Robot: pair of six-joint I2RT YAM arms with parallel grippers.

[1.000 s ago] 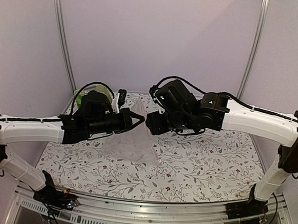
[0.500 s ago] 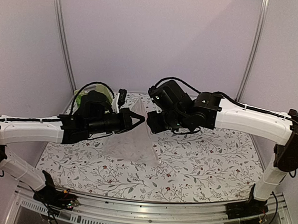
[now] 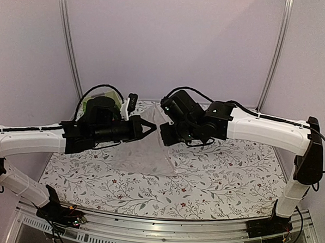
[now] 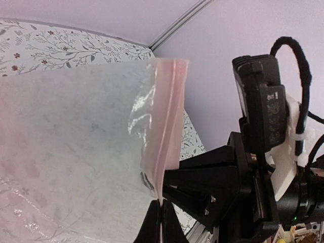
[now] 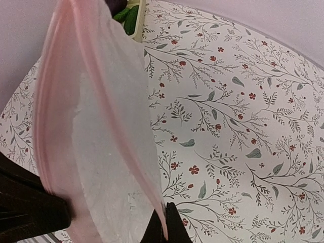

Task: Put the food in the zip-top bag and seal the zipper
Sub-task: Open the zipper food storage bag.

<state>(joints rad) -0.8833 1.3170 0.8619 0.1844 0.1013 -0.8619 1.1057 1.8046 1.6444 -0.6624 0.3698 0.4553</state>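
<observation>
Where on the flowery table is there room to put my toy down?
Bare: the right side, from the bag to the table edge, and the near strip in front of the bag. Crowded: the middle, where the left gripper and right gripper pinch the bag, and the far left by the basket.

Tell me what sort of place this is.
Probably a robot test booth, not a kitchen: plain lilac walls with metal frame posts, a floral tablecloth, two arms bolted to an aluminium rail.
</observation>
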